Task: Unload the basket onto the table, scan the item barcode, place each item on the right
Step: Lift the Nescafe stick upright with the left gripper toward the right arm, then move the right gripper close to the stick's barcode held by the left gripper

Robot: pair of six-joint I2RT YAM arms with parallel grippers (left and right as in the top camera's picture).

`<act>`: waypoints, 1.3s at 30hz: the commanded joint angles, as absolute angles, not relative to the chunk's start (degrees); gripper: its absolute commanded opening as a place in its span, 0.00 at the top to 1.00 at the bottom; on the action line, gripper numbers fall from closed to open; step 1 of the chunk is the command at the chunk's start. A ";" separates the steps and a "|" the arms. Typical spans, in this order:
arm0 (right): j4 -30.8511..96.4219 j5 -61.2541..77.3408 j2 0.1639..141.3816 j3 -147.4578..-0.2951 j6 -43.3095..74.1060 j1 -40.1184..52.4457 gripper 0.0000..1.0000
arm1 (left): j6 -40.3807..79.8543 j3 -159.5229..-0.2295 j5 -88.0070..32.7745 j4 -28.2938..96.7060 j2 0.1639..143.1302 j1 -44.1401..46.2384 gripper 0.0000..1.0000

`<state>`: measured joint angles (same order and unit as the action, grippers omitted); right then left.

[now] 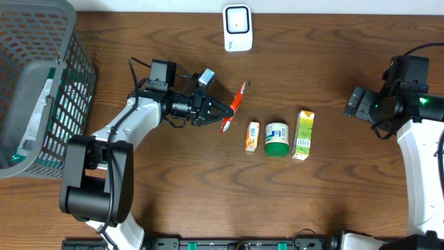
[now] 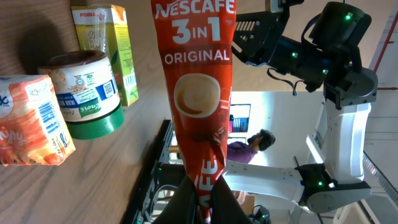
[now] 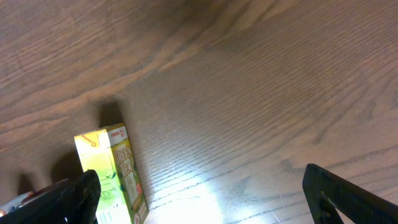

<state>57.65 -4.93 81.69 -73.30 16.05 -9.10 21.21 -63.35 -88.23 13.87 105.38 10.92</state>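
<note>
The left pincer [image 1: 223, 111] is clamping narrow near the middle of a slim red Nescafe sachet [image 1: 236, 104], a glossy foil stick that is pointing away to the right over the dark, grained wooden counter [image 1: 333, 201]. Whether the sachet's ends are touching the wood cannot be told. In the left wrist view the sachet [image 2: 198, 93] is filling the middle, its printed face showing.

Just right of it, three items are sitting in a row: a soft, crinkled orange packet [image 1: 253, 137], a squat round tub [image 1: 276, 139] with a green lid, and a boxy yellow-green carton [image 1: 303, 135].

A white, rounded scanner [image 1: 237, 28] is standing at the far edge, well apart from the sachet. A grey mesh basket [image 1: 28, 83] is occupying the far left.

The right pincer [image 3: 199, 186] is hanging wide, gripping nothing, near the carton.
</note>
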 commanded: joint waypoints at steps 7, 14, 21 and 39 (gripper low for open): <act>57.69 -5.54 81.38 -73.43 15.59 -9.34 0.01 | 22.04 -63.29 -89.38 13.80 105.38 10.57 0.92; 57.69 -5.54 81.38 -73.43 15.59 -9.32 0.01 | 25.12 -63.29 -90.04 13.80 105.38 10.57 0.93; 56.82 -5.65 81.38 -73.43 15.59 -9.34 0.01 | 27.14 -63.29 -90.02 13.34 105.38 10.04 0.93; 46.22 28.23 81.32 -73.43 29.78 -9.32 0.01 | 28.25 -63.29 -90.02 9.41 105.36 10.02 0.93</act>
